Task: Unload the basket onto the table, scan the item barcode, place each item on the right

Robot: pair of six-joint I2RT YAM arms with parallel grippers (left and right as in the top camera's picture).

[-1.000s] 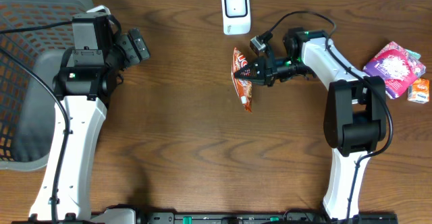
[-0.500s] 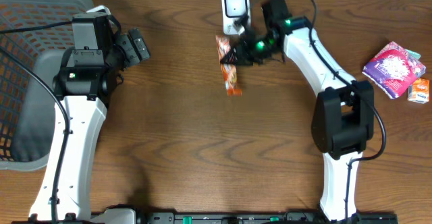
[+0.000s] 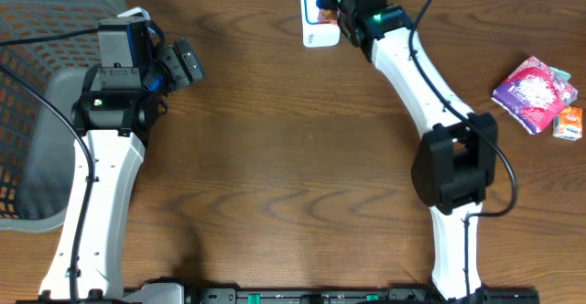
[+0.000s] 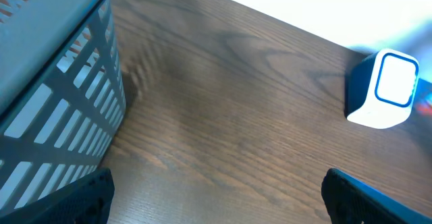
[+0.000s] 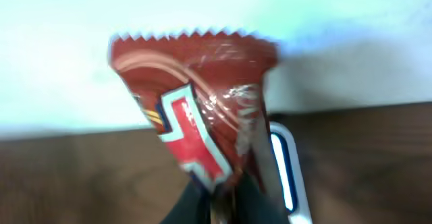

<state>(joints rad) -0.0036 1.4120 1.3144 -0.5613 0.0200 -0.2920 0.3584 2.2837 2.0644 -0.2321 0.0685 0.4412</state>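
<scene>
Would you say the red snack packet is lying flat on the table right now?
No, the red snack packet is pinched in the right gripper and held up, with the white scanner just behind it.

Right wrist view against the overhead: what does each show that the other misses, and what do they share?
Only the right wrist shows the red snack wrapper, serrated edge up, pinched in the right gripper in front of the scanner. Only the overhead shows the basket, the left gripper, and the pink packet and small orange item near the right edge of the table. Both show the scanner and the wooden table.
</scene>
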